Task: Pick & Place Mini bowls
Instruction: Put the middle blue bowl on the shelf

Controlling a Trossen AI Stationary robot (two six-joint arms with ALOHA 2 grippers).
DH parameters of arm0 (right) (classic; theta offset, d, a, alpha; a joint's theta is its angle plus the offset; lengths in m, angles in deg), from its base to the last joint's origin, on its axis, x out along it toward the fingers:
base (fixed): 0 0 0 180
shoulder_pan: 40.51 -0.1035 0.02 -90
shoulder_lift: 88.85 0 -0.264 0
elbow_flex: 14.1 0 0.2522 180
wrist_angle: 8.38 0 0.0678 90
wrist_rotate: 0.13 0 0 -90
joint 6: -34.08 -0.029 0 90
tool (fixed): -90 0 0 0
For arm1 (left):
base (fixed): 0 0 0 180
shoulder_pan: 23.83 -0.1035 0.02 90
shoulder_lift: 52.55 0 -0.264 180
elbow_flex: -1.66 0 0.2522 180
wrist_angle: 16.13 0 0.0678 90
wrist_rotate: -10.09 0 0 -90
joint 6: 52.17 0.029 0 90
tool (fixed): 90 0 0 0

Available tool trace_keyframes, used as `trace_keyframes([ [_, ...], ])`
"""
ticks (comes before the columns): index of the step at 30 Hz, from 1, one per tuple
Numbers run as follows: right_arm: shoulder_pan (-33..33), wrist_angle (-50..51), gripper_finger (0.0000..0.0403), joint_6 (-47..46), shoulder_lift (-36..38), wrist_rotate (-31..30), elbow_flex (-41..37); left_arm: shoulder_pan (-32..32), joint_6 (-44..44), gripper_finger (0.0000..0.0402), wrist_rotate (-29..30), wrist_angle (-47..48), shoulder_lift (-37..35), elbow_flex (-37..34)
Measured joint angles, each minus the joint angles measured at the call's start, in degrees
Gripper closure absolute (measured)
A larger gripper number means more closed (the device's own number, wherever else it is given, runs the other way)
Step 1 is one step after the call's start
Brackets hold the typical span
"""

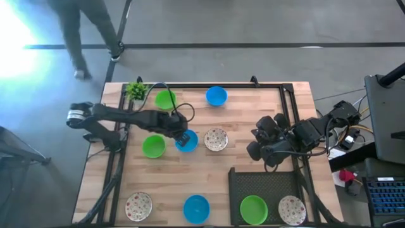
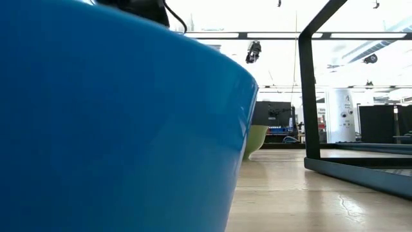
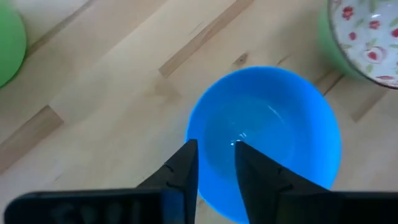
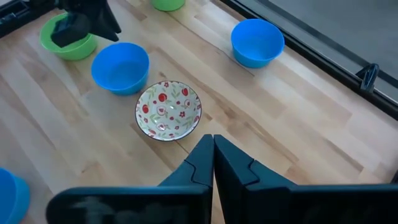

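My left gripper [image 1: 181, 135] is open and points down over a blue mini bowl [image 1: 186, 141] standing on its base mid-table. In the left wrist view one finger [image 3: 185, 167] stands over the bowl's near rim [image 3: 194, 127] and the other [image 3: 250, 167] inside the bowl [image 3: 280, 124]. A green bowl [image 1: 154, 145] and a speckled bowl [image 1: 216, 139] flank it. My right gripper [image 4: 213, 146] is shut and empty, raised at the table's right [image 1: 259, 144]. Other bowls: green [image 1: 166, 99], blue [image 1: 216, 96], speckled [image 1: 138, 206], blue [image 1: 196, 208]. My left gripper comes at the blue bowl from above, one finger inside the hollow and one at the rim's outer side [image 3: 189, 140]. The bowl stands upright on the table. I cannot tell whether the fingers touch its wall.
A black tray [image 1: 266, 177] at the near right holds a green bowl [image 1: 254, 208] and a speckled bowl [image 1: 292, 209]. A small potted plant [image 1: 135, 90] stands at the far left corner. A person [image 1: 82, 31] walks beyond the table. The near blue bowl [image 2: 116, 129] fills the low view.
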Motion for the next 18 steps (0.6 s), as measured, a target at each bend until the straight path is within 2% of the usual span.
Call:
trace_keyframes([
  [18, 0.0, 0.0, 0.0394, 1.0, 0.0, 0.0, 0.0, -1.3, 0.8, 0.0301, -0.4, -2.7, 8.6, 0.0],
])
